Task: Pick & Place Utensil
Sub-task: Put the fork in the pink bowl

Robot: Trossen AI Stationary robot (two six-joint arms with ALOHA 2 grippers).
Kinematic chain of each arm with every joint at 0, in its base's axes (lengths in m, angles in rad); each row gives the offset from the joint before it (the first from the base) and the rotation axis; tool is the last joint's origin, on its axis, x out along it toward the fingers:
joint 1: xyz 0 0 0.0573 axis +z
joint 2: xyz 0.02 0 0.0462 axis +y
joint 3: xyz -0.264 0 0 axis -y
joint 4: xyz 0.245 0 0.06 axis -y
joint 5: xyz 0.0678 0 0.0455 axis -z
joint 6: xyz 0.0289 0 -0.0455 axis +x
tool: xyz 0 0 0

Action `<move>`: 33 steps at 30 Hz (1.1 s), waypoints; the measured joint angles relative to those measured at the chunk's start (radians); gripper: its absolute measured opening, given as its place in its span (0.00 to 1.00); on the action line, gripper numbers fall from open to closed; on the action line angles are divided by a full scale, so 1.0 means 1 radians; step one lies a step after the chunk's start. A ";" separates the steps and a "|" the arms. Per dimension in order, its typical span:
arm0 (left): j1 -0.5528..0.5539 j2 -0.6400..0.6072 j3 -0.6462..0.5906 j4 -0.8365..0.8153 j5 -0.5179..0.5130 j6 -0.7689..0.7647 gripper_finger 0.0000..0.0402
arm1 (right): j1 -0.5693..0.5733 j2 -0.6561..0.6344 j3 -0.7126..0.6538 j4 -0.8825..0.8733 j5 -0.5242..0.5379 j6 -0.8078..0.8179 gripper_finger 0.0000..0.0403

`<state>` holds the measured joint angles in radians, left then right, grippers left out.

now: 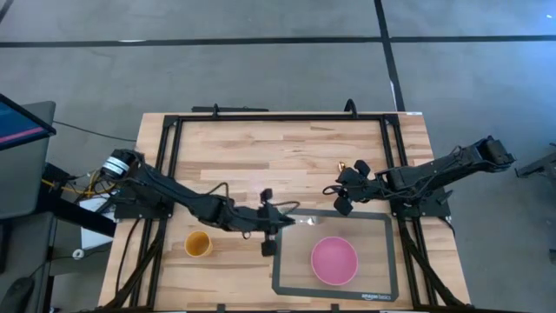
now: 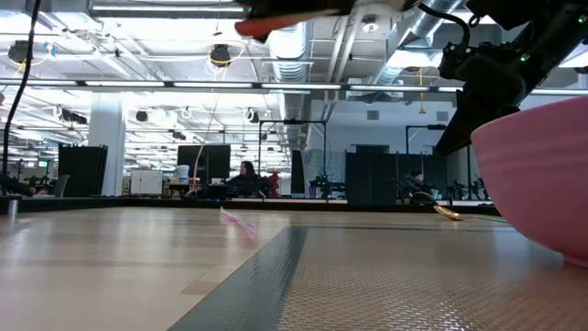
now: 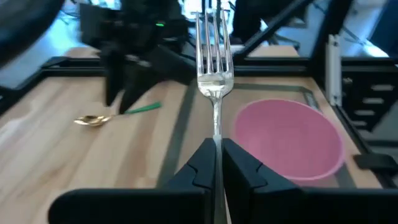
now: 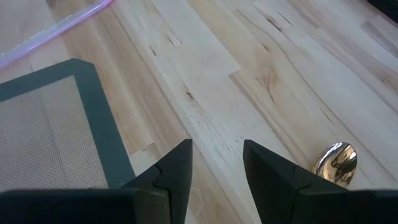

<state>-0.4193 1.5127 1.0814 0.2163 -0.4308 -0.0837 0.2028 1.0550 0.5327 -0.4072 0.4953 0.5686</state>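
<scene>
A silver fork (image 3: 214, 68) sticks out ahead of my left gripper (image 3: 216, 163), which is shut on it above the left edge of the dark mat (image 1: 287, 287); in the high view the fork (image 1: 295, 221) points toward the table's right. A pink bowl (image 1: 334, 261) stands on the mat. A gold spoon with a green handle (image 3: 93, 120) lies on the wood near the far right. My right gripper (image 4: 216, 168) hovers open over the table beside the spoon's bowl (image 4: 336, 163), touching nothing. My left gripper pinches the fork's handle (image 3: 216, 140) between its two fingers, coming level from the table's left. The fingers lie along the fork. The fork is lifted clear and roughly level, its tines (image 3: 213, 37) pointing away from the gripper toward the table's right.
A yellow cup (image 1: 198, 244) stands on the wood left of the mat. A pale pink translucent utensil (image 4: 56, 28) lies on the wood by the mat's far left corner (image 4: 74, 65). A black frame (image 1: 278, 116) borders the table. Bare wood lies between the arms.
</scene>
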 joint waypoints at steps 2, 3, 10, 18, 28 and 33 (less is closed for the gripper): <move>-0.010 0.023 0.053 -0.059 0.014 -0.001 0.03 | 0.000 0.000 0.000 0.000 0.000 0.000 0.34; -0.016 0.037 0.080 -0.082 0.017 -0.001 0.03 | 0.000 0.000 0.000 0.000 0.000 0.000 0.34; -0.041 0.115 0.223 -0.201 0.079 -0.011 0.03 | 0.000 0.000 0.000 0.001 0.000 0.000 0.34; -0.028 0.230 0.313 -0.202 0.266 -0.127 0.03 | 0.000 0.000 0.000 0.016 0.000 -0.002 0.34; 0.003 0.391 0.464 -0.250 0.420 -0.169 0.03 | 0.000 0.000 0.000 0.053 0.000 -0.003 0.34; 0.030 0.448 0.477 -0.291 0.421 -0.169 0.03 | 0.000 0.000 0.000 0.053 0.000 -0.003 0.34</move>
<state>-0.3888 1.9605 1.5585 -0.0744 -0.0099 -0.2523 0.2031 1.0550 0.5323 -0.3545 0.4950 0.5655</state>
